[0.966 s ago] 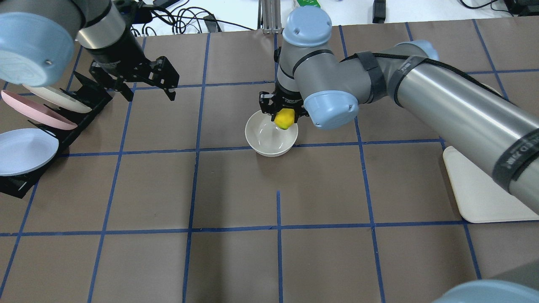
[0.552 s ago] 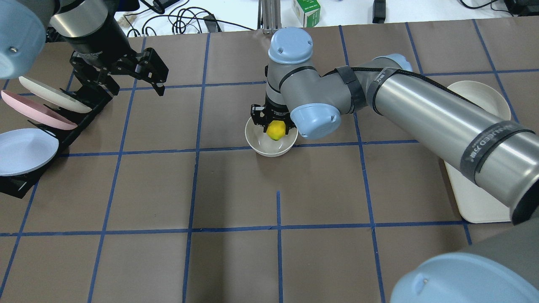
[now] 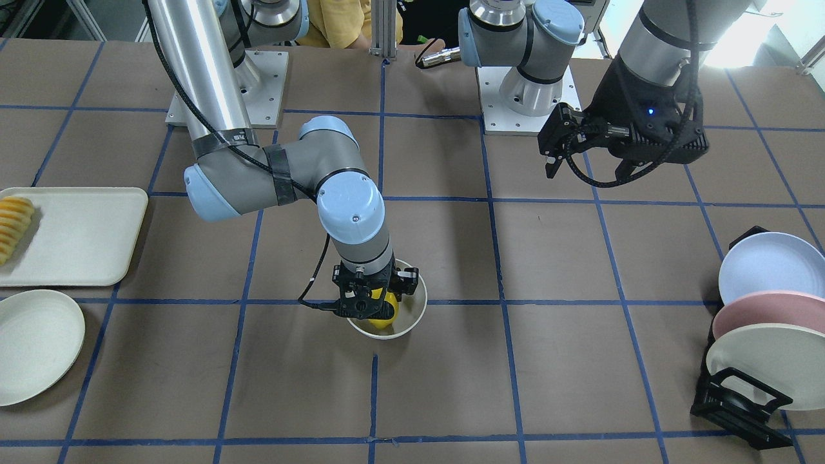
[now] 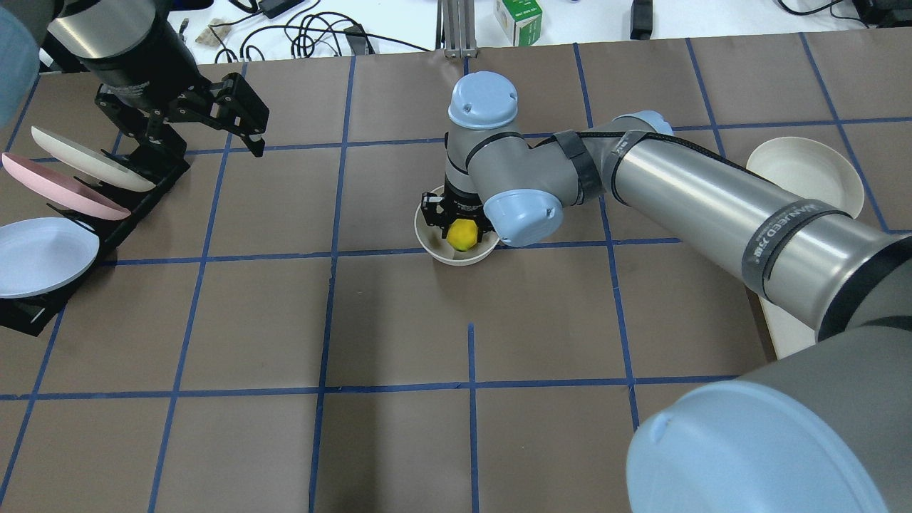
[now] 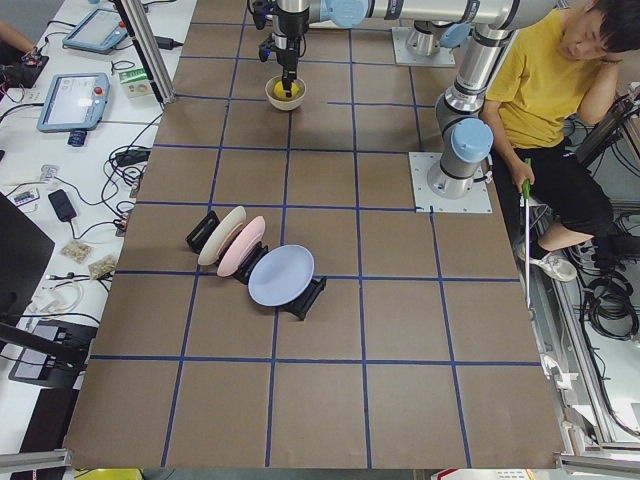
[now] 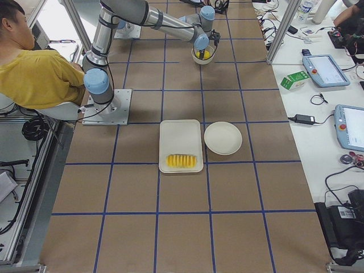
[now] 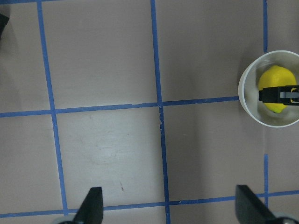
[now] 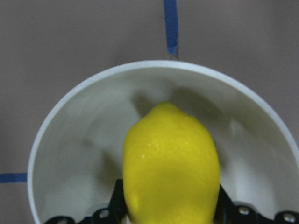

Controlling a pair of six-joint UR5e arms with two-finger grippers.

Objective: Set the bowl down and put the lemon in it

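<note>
Progress, as the front-facing camera has it: the bowl (image 3: 417, 314) stands upright on the bench (image 3: 548, 361) beside a blue tape crossing, so placing it looks done. My right tool (image 3: 376, 308) reaches down into it, clenched on the lemon (image 3: 387, 316), which sits below the rim. My left tool (image 3: 583, 169) hangs well apart over bare bench, jaws spread and empty. At the other end lie the tray (image 3: 84, 238) with its ridged bread roll and the round plate (image 3: 35, 345), none of them part of this job.

From overhead, the lemon shows as a yellow patch inside the bowl, with my wrist covering part of the rim. The left tool hovers near the plate rack (image 4: 125, 219), holding nothing.

The two side views show bowl and lemon small and far off, and add nothing I can be sure of.

My left wrist camera looks straight down. Its fingers (image 7: 92, 207) are wide apart at the bottom edge. The bowl with the lemon is at the right edge, one dark finger of the right tool across the fruit.

My right wrist camera is plainest: the lemon is gripped from both sides and ringed by the bowl's wall. Whether it touches the bowl's floor I cannot tell.

I judge the task nearly finished; what is left is to let go and lift clear
</note>
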